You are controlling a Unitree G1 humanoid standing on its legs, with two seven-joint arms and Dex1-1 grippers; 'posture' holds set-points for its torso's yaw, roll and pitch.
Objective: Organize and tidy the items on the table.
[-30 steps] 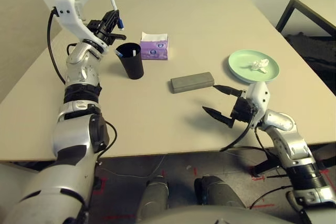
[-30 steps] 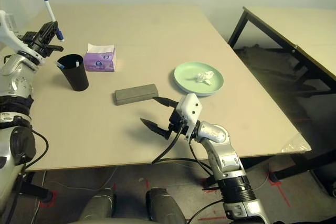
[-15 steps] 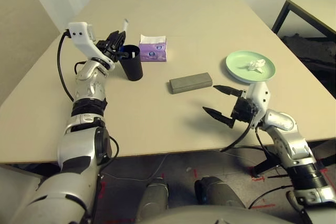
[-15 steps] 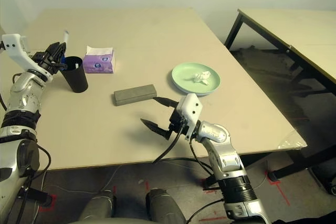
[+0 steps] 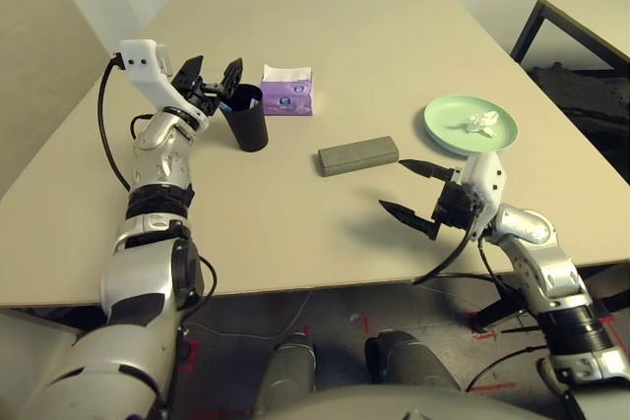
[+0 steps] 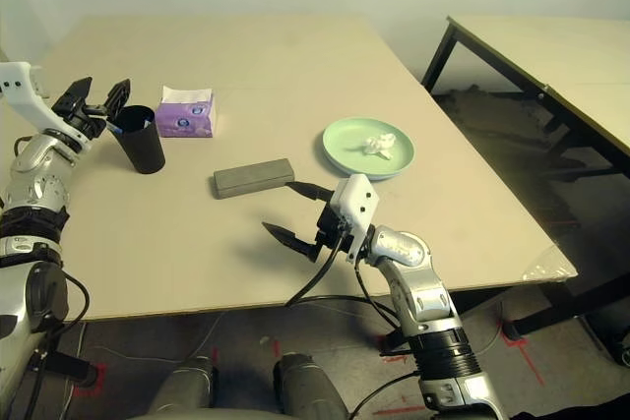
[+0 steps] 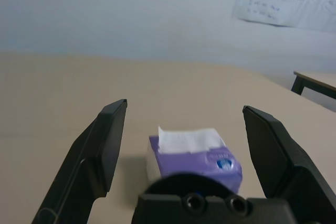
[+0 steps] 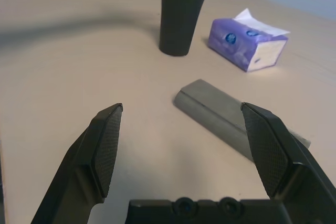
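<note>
Beside the left claw (image 5: pixel 210 72), just off its fingertips, stands the black cup (image 5: pixel 245 115); the claw's two fingers are spread wide and hold nothing. One second earlier this claw was raised above the cup, clamped on a white marker pointing upward; half a second earlier it had come down to the cup's rim with the marker tilted over the opening; now the marker is released, and blue caps (image 6: pixel 116 128) show just inside the rim. Beyond the cup from the left claw lies the purple tissue pack (image 7: pixel 194 157), seen between that claw's fingers in the left wrist view. Near the table's (image 5: pixel 394 36) front edge, the right claw (image 5: pixel 414 189) hovers with its fingers well apart and empty, unchanged in pose across all three moments. Just ahead of the right claw lies the grey case (image 5: pixel 358 154), flat on the table. Farther out to the right claw's outer side sits the green plate (image 5: pixel 448 128), carrying the crumpled tissue (image 5: pixel 482 122).
</note>
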